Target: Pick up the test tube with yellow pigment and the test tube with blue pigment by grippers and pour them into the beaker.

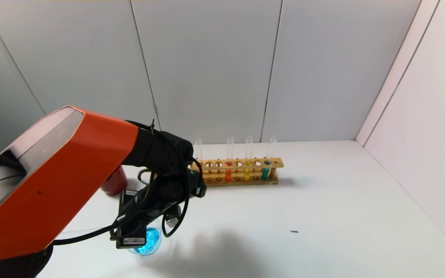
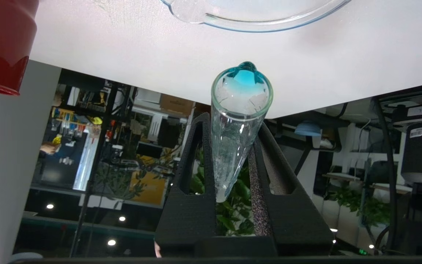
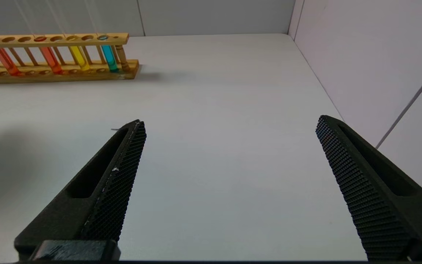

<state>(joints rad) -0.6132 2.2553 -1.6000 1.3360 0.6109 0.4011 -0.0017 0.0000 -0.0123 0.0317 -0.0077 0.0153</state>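
Left gripper (image 2: 233,154) clamped on test tube with blue pigment (image 2: 237,121), tube mouth-down, nearly drained; blue drop hangs at lip.

Beaker (image 1: 148,241) sits under left gripper in head view, blue liquid pooled inside; in left wrist view only its rim shows, just beyond tube mouth.

Tube long axis points toward beaker rim. I judge pour nearly done.

Right gripper (image 3: 229,165) idle, fingers wide, nothing held, well apart from wooden rack (image 1: 238,172).

Yellow tube: cannot tell which in rack.

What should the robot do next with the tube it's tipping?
Probably hold the tilt a moment longer: the left gripper grips the slender clear glass test tube, nearly emptied, with a cyan-blue drop clinging at its mouth, and the small clear glass beaker already holds blue liquid.
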